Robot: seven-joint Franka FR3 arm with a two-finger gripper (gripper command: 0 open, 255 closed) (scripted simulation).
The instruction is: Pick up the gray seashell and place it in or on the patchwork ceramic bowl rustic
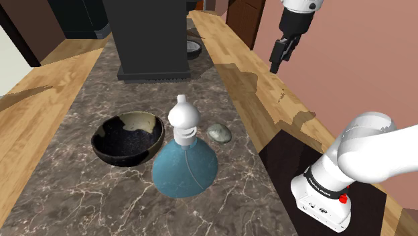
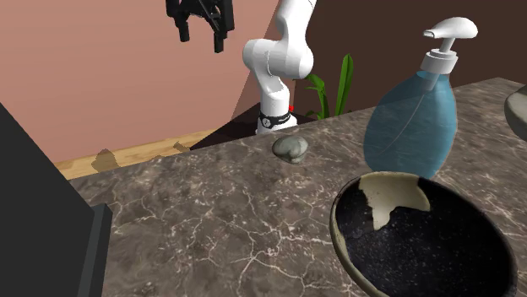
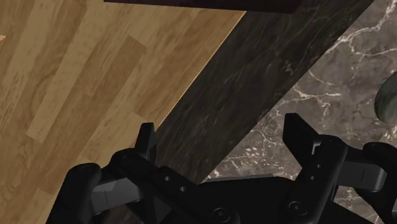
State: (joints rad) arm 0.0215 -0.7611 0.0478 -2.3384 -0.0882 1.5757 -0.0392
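The gray seashell (image 1: 219, 133) (image 2: 290, 148) lies on the dark marble counter (image 1: 80, 100), near the edge that faces the arm's stand. A dark speckled bowl (image 1: 127, 137) (image 2: 422, 240) with a cream patch on its rim sits on the same counter. A blue soap dispenser (image 1: 184, 161) (image 2: 414, 118) stands between and slightly in front of them. My gripper (image 1: 274, 66) (image 2: 200, 38) (image 3: 222, 133) hangs high beyond the counter's edge, over the wooden floor and far from the shell. Its fingers stand apart with nothing between them.
A tall dark block (image 1: 151, 37) stands at the counter's far end, with a small round dish (image 1: 193, 47) beside it. A green plant (image 2: 334, 89) grows behind the stand. A grey rim (image 2: 517, 110) shows at the second exterior view's right edge. Wooden floor (image 3: 76, 76) lies below the gripper.
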